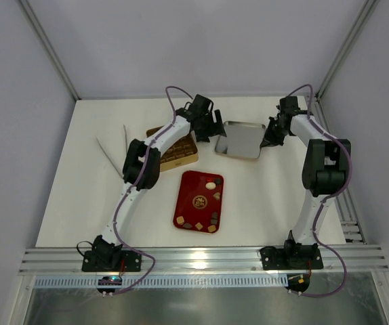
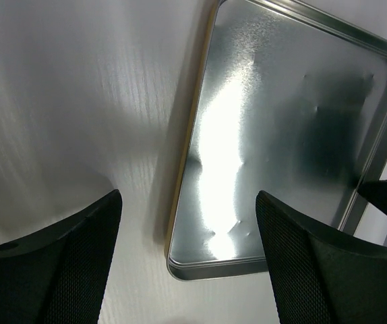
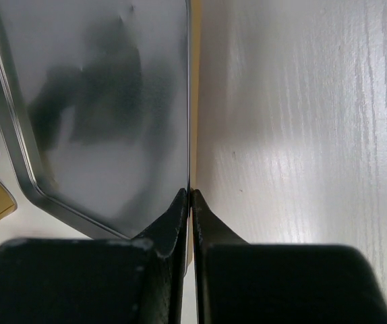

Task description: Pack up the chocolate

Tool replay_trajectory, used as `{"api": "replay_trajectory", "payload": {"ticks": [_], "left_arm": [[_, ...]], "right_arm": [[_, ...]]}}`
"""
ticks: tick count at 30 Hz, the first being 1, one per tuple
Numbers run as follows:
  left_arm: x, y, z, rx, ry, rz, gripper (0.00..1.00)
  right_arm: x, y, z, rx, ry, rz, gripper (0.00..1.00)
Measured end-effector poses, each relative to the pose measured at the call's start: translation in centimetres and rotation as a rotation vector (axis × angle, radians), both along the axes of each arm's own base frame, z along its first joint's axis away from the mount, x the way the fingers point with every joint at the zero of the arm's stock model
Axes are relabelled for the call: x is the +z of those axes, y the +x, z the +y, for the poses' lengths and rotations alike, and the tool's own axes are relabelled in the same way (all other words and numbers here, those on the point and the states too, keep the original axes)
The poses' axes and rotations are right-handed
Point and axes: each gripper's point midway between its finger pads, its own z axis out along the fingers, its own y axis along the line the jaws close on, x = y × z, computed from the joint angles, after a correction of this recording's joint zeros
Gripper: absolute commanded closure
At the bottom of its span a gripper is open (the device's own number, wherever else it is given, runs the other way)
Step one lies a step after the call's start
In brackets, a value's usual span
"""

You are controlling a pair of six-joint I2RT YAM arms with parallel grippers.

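While lying loose on a glossy red rectangular tray (image 1: 188,186) at mid-table, untouched by either arm: small bite-size chocolate pieces (image 1: 211,185), cream and tan near the tray's far right corner, dark brown and tan along its near edge. Just beyond the tray, to the far left, a gold square box (image 1: 179,152) with grid compartments, partly hidden under the left arm. Right of that, a shallow silver metal tin (image 1: 242,142), rectangular, flat on the white table (image 1: 99,203). Left fingers (image 2: 79,256) released and spread wide, hovering at the tin's left edge, one over bare table, the other over the tin's floor. Right fingers (image 3: 173,229) clenched together, tips at the tin's right rim; cannot tell whether pinching that rim.
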Motion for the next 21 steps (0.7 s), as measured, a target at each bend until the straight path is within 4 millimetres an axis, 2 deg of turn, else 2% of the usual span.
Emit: {"api": "replay_trajectory", "payload": {"ticks": [5, 15, 21], "left_arm": [[-0.2, 0.0, -0.5, -0.001, -0.029, 0.011, 0.21], [-0.3, -0.1, -1.3, 0.0, -0.078, 0.024, 0.22], [-0.3, -0.3, -1.8, 0.003, -0.118, 0.036, 0.32]], "right_arm": [[0.1, -0.6, 0.3, 0.0, 0.034, 0.006, 0.96], [2.5, -1.1, 0.7, 0.003, 0.074, -0.048, 0.96], [2.8, -1.5, 1.0, 0.009, 0.091, -0.058, 0.96]]}}
